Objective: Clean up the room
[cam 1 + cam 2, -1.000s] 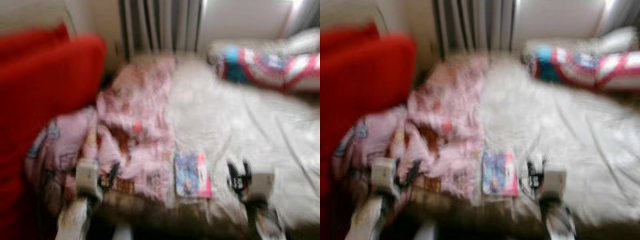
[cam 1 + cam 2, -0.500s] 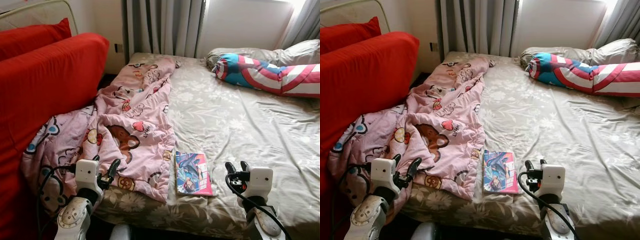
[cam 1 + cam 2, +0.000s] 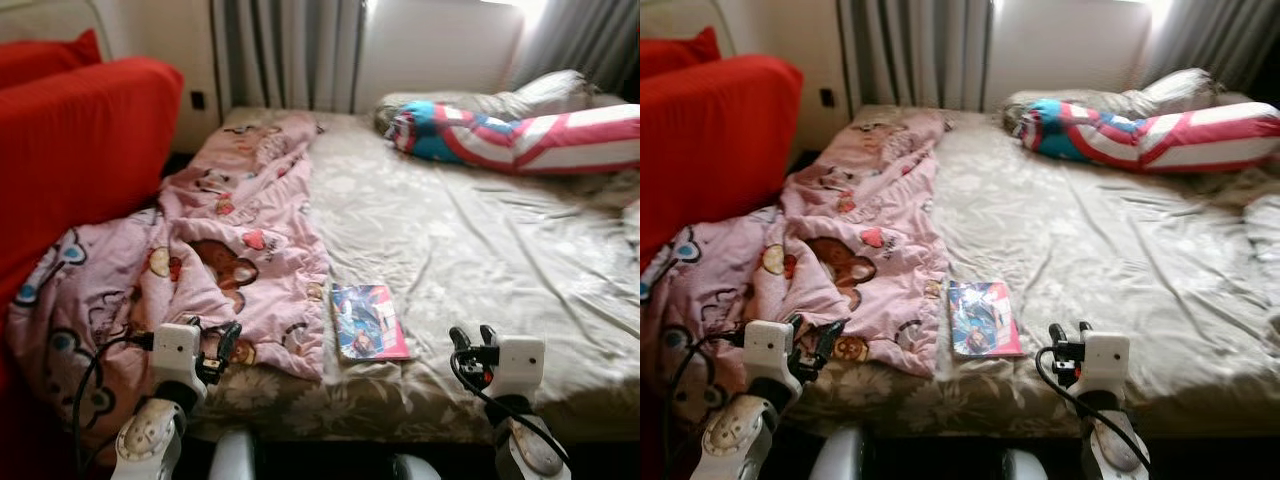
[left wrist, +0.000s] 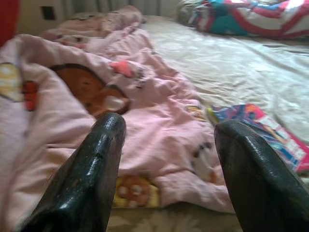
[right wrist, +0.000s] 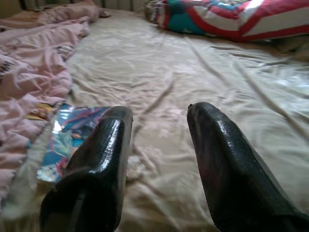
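Across the bed's wrinkled beige sheet with a pale floral print (image 3: 480,240) lies a crumpled pink cartoon-bear blanket of soft cloth (image 3: 230,250), heaped along the robot's left side and spilling over the near edge. Just beside the blanket's lower hem rests a thin, flat, glossy book with a colourful illustrated cover (image 3: 367,322), close to the foot of the mattress and touching the sheet only. At the far end, a long cylindrical bolster in red, white and blue stripes (image 3: 520,135) leans against grey-beige pillows (image 3: 545,90).

The left gripper (image 3: 208,352) hangs at the bed's near edge in front of the blanket, its two black fingers (image 4: 91,179) spread apart and holding nothing. The right gripper (image 3: 474,345) is poised over the sheet near the foot, to the right of the book, its smooth black fingers (image 5: 104,159) likewise parted and bare.

On the left stands a red fabric sofa (image 3: 70,150) with a plump cushion. Grey pleated curtains (image 3: 285,50) hang behind the bed, bright light showing at the window.
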{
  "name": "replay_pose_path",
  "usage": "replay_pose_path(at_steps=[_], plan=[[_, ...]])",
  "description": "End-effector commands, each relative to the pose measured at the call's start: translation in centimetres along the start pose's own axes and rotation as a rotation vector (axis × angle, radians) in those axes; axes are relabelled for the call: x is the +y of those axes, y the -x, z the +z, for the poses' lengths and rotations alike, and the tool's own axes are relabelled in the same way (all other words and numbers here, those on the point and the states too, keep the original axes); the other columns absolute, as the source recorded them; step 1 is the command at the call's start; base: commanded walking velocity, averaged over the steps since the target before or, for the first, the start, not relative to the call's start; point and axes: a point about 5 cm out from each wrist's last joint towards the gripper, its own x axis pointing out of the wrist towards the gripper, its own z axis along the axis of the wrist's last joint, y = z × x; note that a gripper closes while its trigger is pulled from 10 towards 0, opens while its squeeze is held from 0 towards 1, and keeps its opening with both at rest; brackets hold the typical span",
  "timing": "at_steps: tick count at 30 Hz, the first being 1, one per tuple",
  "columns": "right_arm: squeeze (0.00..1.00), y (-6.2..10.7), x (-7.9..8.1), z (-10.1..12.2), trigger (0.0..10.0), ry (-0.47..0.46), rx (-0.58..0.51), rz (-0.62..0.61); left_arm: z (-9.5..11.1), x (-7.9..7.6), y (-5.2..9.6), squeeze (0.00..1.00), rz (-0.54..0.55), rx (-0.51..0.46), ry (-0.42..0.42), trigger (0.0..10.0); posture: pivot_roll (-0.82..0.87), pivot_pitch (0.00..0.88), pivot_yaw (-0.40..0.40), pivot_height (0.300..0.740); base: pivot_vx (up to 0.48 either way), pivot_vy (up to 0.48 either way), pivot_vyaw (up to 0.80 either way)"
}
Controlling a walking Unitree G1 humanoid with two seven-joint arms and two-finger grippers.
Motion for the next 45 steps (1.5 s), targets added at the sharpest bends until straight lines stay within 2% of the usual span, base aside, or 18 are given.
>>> replay_pose_path(at_steps=[1,22,25,36,45], plan=[[0.0,-0.2,-0.2,0.6,10.0,0.013,-0.017,0.004,0.1,-0.1,0.1,0.0,0.0,-0.002,-0.006,10.0,-0.07,0.0,-0.078,0.595,0.0,0.0,0.0],[0.0,-0.4,0.6,0.3,10.0,0.012,-0.007,0.057,0.2,-0.2,0.3,0.0,-0.014,0.002,-0.006,10.0,-0.06,0.0,-0.07,0.595,0.0,0.0,0.0],[0.0,-0.4,0.8,0.4,10.0,0.011,-0.007,0.069,0.2,0.0,0.4,0.0,-0.007,0.001,-0.006,10.0,-0.06,0.0,-0.072,0.595,0.0,0.0,0.75],[0.0,-0.4,0.7,-0.1,10.0,0.04,0.032,0.103,0.3,0.0,0.4,0.0,0.006,0.0,-0.002,10.0,-0.06,0.0,-0.077,0.595,0.0,0.0,0.06],[0.0,-1.1,0.8,-0.9,10.0,0.045,0.075,0.108,0.2,0.2,0.6,0.0,0.008,0.01,-0.003,10.0,-0.05,0.0,-0.066,0.595,0.053,0.0,0.0]])
